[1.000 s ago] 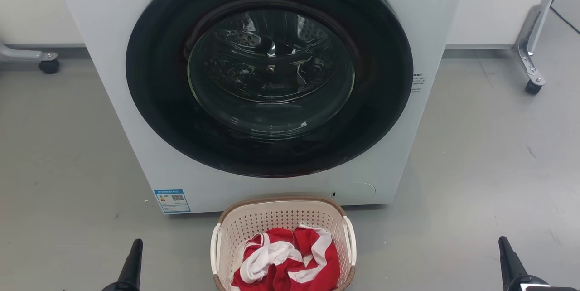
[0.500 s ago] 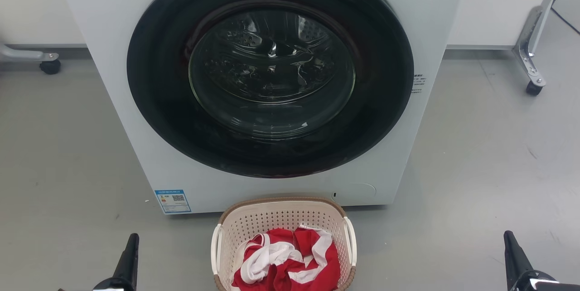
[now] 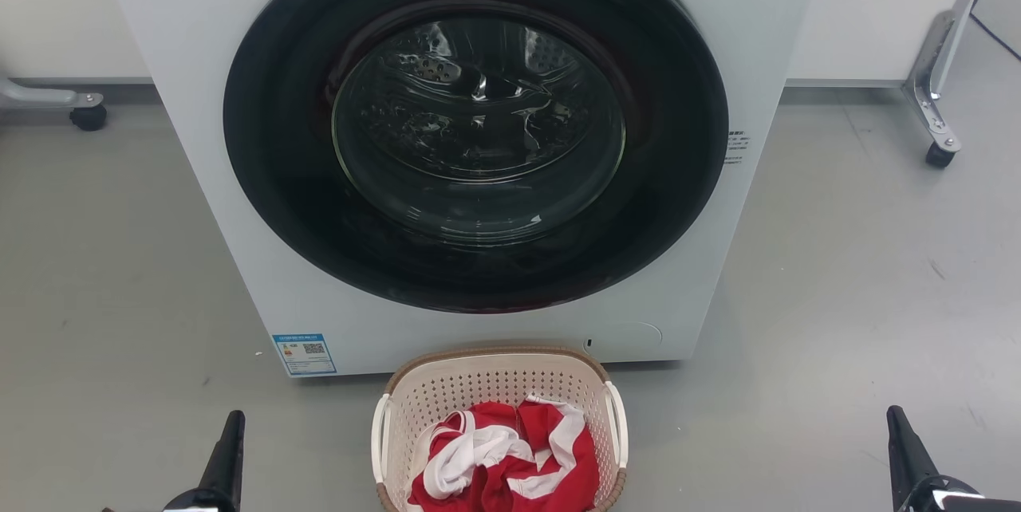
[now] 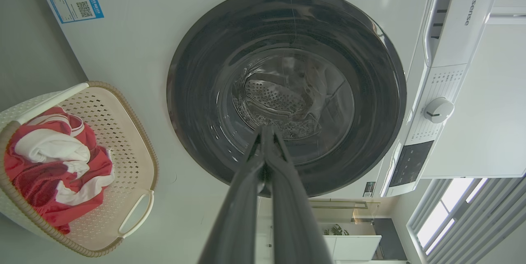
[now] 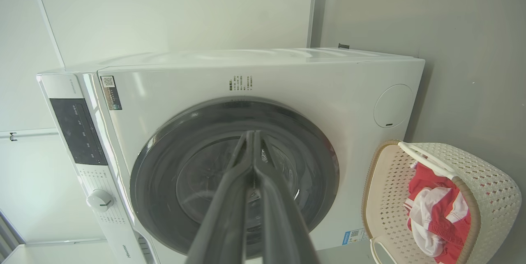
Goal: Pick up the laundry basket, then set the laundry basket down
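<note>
Your laundry basket [image 3: 486, 380] sits on the floor [image 3: 837, 297] just in front of the washing machine [image 3: 191, 97], with red and white clothes [image 3: 510, 472] inside. Your left gripper [image 4: 266, 130] and right gripper [image 5: 251, 134] flank it, well apart from it, jaws pressed together on nothing.

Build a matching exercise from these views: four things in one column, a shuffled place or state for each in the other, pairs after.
Things
1. laundry basket
2. washing machine door
3. left gripper
4. red and white garment

Place or state
A. fingers pressed together, holding nothing
B. heaped inside the basket
C. on the floor in front of the washing machine
D. shut, drum visible through the glass

Pairs: 1-C, 2-D, 3-A, 4-B
</note>
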Tool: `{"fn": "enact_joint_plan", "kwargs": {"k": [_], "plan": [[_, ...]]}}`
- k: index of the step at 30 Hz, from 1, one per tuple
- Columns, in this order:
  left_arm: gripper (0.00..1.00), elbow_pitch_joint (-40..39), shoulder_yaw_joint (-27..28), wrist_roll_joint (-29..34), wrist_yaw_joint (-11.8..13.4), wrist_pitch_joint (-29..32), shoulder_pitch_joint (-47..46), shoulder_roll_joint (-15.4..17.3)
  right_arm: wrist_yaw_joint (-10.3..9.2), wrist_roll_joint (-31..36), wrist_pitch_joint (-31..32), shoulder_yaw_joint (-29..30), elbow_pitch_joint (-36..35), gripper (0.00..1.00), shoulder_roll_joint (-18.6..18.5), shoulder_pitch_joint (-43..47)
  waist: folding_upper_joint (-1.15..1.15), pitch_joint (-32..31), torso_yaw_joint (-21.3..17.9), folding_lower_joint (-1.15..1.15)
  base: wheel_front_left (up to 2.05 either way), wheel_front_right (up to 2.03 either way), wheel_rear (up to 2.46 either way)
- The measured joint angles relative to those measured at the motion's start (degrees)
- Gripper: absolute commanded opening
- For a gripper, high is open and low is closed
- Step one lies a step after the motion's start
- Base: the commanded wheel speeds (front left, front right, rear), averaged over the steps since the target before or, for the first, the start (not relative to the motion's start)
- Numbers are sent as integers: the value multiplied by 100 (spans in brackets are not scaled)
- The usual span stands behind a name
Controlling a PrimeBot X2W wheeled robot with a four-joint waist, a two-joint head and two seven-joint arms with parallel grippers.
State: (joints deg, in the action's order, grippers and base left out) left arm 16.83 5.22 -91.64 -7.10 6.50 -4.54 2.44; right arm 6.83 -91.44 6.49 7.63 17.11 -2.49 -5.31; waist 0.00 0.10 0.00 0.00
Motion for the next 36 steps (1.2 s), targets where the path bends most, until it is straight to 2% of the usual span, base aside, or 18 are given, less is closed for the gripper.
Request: {"fn": "enact_joint_plan", "kwargs": {"k": [36], "plan": [[0,-1,0,0,0,0,0,0,1,0,0,0,0,0,1,0,0,1,0,0,0,0,0]]}}
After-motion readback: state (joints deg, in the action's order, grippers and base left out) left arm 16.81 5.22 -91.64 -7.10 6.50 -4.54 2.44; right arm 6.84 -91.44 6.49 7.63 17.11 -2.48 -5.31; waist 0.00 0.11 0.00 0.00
